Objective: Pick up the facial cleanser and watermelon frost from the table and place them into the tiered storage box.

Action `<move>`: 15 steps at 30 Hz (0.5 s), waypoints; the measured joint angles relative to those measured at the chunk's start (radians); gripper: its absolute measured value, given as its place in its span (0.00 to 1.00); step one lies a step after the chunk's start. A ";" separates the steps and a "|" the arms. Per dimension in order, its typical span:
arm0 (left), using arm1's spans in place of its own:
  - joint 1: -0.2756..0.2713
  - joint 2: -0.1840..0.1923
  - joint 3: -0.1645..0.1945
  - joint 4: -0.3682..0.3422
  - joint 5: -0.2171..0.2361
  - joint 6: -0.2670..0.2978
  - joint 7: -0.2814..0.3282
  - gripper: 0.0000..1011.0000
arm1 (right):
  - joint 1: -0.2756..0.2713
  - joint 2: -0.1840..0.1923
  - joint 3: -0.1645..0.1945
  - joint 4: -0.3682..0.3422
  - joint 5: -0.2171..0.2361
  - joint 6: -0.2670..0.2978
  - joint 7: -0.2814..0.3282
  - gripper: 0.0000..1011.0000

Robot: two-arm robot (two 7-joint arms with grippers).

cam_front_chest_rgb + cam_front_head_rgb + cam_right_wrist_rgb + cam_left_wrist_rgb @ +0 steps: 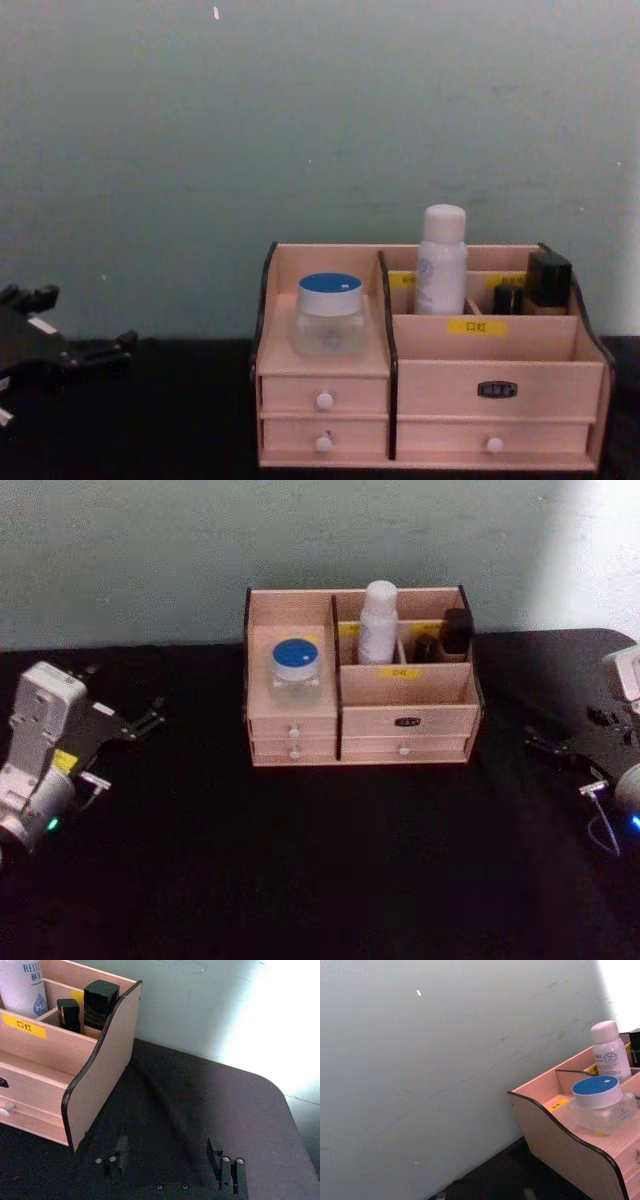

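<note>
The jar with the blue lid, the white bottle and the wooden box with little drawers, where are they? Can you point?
Jar (295, 670), head view, on its blue lid.
White bottle (440, 262), chest view, middle of its body.
Wooden box (470, 436), chest view, lower right drawer front.

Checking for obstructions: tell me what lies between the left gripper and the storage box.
Only bare black table separates the left gripper from the tiered storage box, as the head view shows.

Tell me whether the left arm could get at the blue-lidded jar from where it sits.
Probably yes. The blue-lidded jar stands on the open left shelf of the tiered storage box, uncovered from above, and the left gripper rests on that side over bare table.
</note>
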 joint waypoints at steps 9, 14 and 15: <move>0.000 0.000 0.000 0.000 0.000 0.000 0.000 0.99 | 0.000 0.000 0.000 0.000 0.000 0.000 0.000 0.99; 0.000 0.000 0.000 0.000 0.000 0.000 0.000 0.99 | 0.000 0.000 0.000 0.000 0.000 0.000 0.000 0.99; 0.000 0.000 0.000 0.000 0.000 0.000 0.000 0.99 | 0.000 0.000 0.000 0.000 0.000 0.000 0.000 0.99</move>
